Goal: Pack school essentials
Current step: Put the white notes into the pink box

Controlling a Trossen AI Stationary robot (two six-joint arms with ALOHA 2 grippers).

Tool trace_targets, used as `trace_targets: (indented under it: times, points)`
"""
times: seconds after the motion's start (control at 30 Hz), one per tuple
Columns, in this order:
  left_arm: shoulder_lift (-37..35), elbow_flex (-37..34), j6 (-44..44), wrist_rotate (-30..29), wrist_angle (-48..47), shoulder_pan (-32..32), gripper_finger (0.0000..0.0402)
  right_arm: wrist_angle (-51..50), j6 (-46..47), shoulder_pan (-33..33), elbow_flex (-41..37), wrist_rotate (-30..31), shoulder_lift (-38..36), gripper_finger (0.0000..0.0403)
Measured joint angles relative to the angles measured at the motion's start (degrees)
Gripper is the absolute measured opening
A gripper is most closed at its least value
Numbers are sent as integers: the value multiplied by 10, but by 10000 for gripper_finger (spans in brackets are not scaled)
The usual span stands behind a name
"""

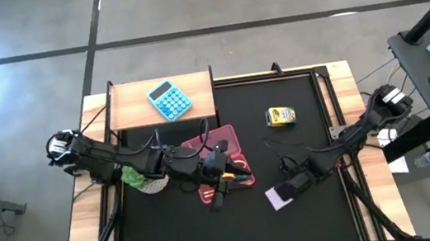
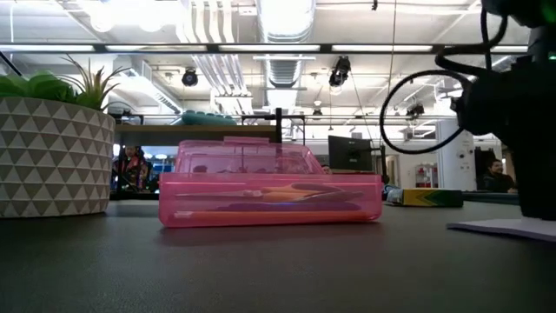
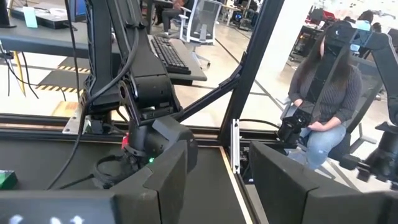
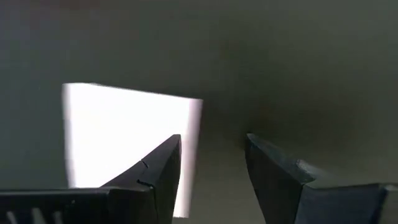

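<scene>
An open pink pencil case (image 1: 222, 163) lies mid-table with orange pencils and pens inside (image 2: 269, 193). My left gripper (image 1: 230, 171) hovers above it, pointing nearly level toward the table's right edge, open and holding nothing (image 3: 217, 180). A white square note pad (image 1: 276, 198) lies flat on the black mat. My right gripper (image 1: 292, 185) points steeply down over the pad's right part and is open (image 4: 211, 144). One finger (image 4: 163, 163) is over the pad (image 4: 124, 130), the other (image 4: 273, 165) over bare mat. A yellow crayon box (image 1: 280, 116) lies at the far right. My right gripper stands over the note pad's edge (image 4: 194, 124) from above, with the edge between its two fingers. I cannot tell whether a fingertip touches the pad, which lies flat on the mat.
A light-blue calculator (image 1: 169, 100) lies on a wooden shelf (image 1: 195, 98) at the far left. A potted plant (image 2: 54, 148) stands under my left arm, left of the case. There is bare mat along the near edge (image 1: 238, 234).
</scene>
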Motion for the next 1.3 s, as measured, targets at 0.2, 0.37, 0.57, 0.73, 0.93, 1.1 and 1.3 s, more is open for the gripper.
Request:
trace_targets:
  times: [0.2,0.37,0.57,0.73,0.93,1.1,1.3]
  points:
    - [0,0,-5,0,0,0,157,101,-63,0,0,-2,-3,166]
    - [8,-2,-45,0,0,0,157,89,-86,1,13,-5,-17,166]
    - [37,-3,-138,0,-1,-1,157,82,-85,13,17,-16,-42,166]
    - [81,-3,-186,-1,1,-10,157,52,-70,34,17,-18,-51,166]
    - [132,-3,-161,0,2,-34,157,45,-120,86,17,-17,-50,161]
    - [175,-3,-49,-2,3,-46,157,45,-167,144,17,0,-50,150]
    - [239,1,26,-6,23,-49,157,45,-152,194,17,45,-42,136]
